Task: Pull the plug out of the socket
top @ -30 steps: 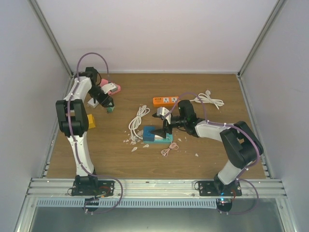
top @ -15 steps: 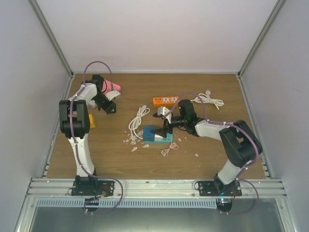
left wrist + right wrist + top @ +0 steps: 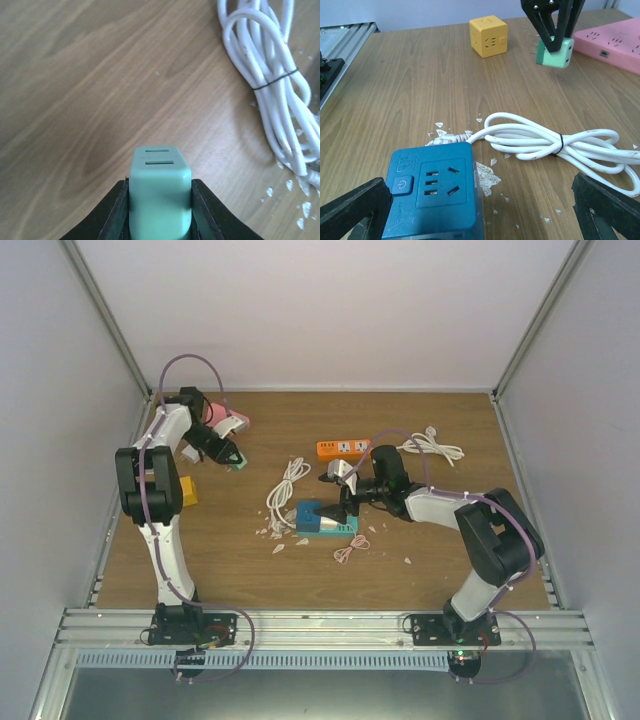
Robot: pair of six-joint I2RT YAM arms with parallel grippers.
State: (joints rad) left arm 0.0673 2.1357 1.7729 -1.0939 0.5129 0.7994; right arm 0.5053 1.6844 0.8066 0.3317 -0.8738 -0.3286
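Lower centre: my left claw (image 3: 160, 186) clamps the green plug (image 3: 160, 205); its tip-only hold could slip. My right claw (image 3: 477, 210) gapes, empty.

White left arm (image 3: 166, 540) and right arm (image 3: 436, 506) carry black joints (image 3: 136, 480), looping purple cables (image 3: 190, 357) and black wedge-shaped fingers (image 3: 110, 218).

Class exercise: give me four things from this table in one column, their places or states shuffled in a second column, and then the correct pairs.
Things
1. green plug
2. blue socket block
3. yellow socket cube
4. white cable

Places or states
A. bundled with a black tie, lying on the table
B. between the open jaws of the right gripper
C. clamped in the jaws of the left gripper
D. standing on the table, apart from both grippers

Pairs: 1-C, 2-B, 3-D, 4-A
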